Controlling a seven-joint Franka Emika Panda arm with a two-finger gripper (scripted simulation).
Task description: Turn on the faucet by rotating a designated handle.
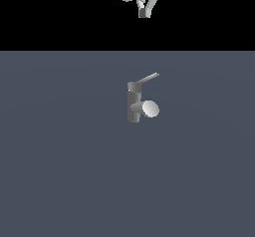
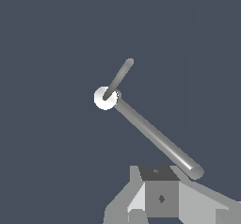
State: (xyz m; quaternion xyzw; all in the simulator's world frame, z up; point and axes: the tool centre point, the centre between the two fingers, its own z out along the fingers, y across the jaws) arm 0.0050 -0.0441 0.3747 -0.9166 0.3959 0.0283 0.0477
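The faucet [image 1: 133, 104] stands upright on the grey floor at the middle of the exterior view. It is a dark grey post with a spout ending in a pale disc [image 1: 151, 109]. The handle [image 1: 148, 77], a thin light grey lever, slants up from the top cap toward the exterior view's right. My gripper [image 1: 144, 13] hangs high above the faucet, far from the handle, its fingers drawn together on nothing. In the wrist view the spout runs as a long grey cylinder from the pale disc [image 2: 104, 98] of the post's top. The handle [image 2: 120, 77] slants off beside the disc, and the gripper [image 2: 160, 192] fills the near edge.
A flat blue-grey floor [image 1: 60, 171] surrounds the faucet. Nothing else stands on it. Above the floor's far edge the background is black.
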